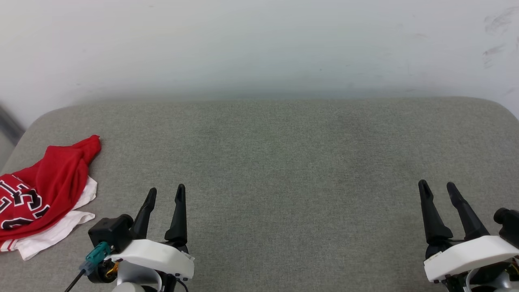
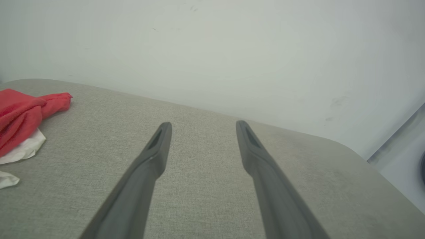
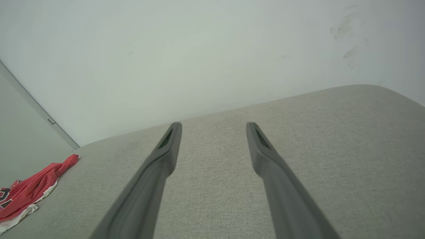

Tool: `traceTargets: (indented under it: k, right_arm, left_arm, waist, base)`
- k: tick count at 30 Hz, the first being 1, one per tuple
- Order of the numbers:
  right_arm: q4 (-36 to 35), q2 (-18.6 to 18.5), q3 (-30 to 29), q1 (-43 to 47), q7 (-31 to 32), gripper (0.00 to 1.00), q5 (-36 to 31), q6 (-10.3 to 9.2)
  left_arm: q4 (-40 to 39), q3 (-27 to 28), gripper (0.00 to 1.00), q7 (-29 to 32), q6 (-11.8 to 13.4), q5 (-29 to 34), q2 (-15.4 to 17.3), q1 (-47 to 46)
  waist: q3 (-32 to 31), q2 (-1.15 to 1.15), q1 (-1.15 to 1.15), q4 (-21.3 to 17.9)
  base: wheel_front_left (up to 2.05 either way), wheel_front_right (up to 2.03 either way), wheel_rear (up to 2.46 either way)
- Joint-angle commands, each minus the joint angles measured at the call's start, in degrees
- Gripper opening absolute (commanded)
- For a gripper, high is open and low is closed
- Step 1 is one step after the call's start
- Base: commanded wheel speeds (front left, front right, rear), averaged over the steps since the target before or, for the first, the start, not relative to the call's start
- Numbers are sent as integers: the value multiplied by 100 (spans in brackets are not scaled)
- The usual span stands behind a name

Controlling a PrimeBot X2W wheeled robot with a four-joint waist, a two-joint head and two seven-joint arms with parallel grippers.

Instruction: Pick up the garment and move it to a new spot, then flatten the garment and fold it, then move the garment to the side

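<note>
- Now the garment (image 1: 44, 190) lies crumpled in a heap at the far left of the grey fabric surface (image 1: 284, 162), partly cut off by the head view's left border.
- Red cloth on top, one twisted red end trailing toward the wall (image 1: 259, 44). White fabric shows under it along the near side. Part of the black, white-outlined lettering is visible, bunched and unreadable as a whole.
- Left gripper (image 1: 166, 194) is held well above the surface at the near left, fingers pointing toward the wall, jaws spread wide and empty. The garment is near it, on its left, apart from the fingers.
- Left wrist view: both fingers over bare grey fabric, red and white cloth at the left edge.
- Right gripper (image 1: 438, 187) sits at the near right, well apart from the garment, jaws likewise wide and empty.
- Right wrist view: garment small in the lower left corner, well clear of the fingers.
- Neither gripper's fingertips touch the surface.
- Wall pale, with dark scuff marks (image 1: 496, 24) at upper right.
</note>
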Motion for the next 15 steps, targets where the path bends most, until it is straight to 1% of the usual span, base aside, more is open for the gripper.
traceTargets:
  k: [1,15]
  right_arm:
    - [-97,12,-3,8,-15,100,-126,1]
    - [-251,14,-26,92,-72,100,-825,0]
  left_arm:
    - [-30,-27,100,-48,22,134,49,-135]
    - [71,-154,100,-240,115,795,55,-119]
  waist:
    - [0,0,0,-3]
    - [-8,0,0,-25]
  base:
    - [0,0,0]
    - [0,0,0]
